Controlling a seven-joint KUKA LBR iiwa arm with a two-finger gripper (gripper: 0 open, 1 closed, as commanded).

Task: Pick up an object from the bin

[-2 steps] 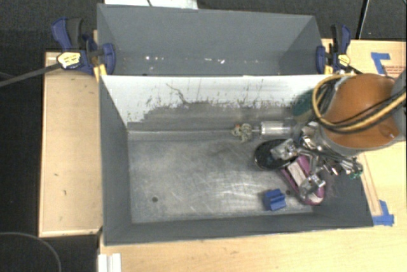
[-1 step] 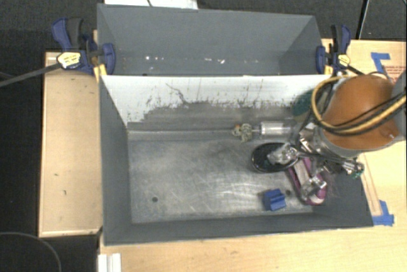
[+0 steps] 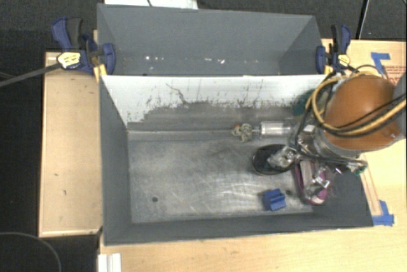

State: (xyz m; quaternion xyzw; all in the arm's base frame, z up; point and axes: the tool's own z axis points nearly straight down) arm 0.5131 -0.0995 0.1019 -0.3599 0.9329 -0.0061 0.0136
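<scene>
From my console I have the jaws down inside the bin (image 3: 184, 182), low over its floor in the corner on the arm's side, beneath the wrist's orange cover (image 3: 359, 113). I cannot tell whether the jaws are apart or together, because the wrist hardware crowds them from this angle. Right at the jaws, seemingly touching them, is a small purplish-pink thing (image 3: 317, 188). I judge it the likeliest candidate for the pick, though I cannot say it sits between the jaws. Just beside the jaws, toward the bin's middle, lies a flat black round disc (image 3: 268, 160), its edge tucked under the wrist hardware. Near the jaws but apart from them, toward the front wall, sits a small blue block (image 3: 274, 200). Beyond the disc, farther from the jaws along the foot of the back wall, a clear tube-like thing (image 3: 275, 129) lies on its side. That makes 4 loose things I can count, none heaped. As for progress, I judge the approach and descent done and the grip itself unconfirmed. The lift clear of the bin is all left to do, since nothing I see is raised off the floor.
</scene>
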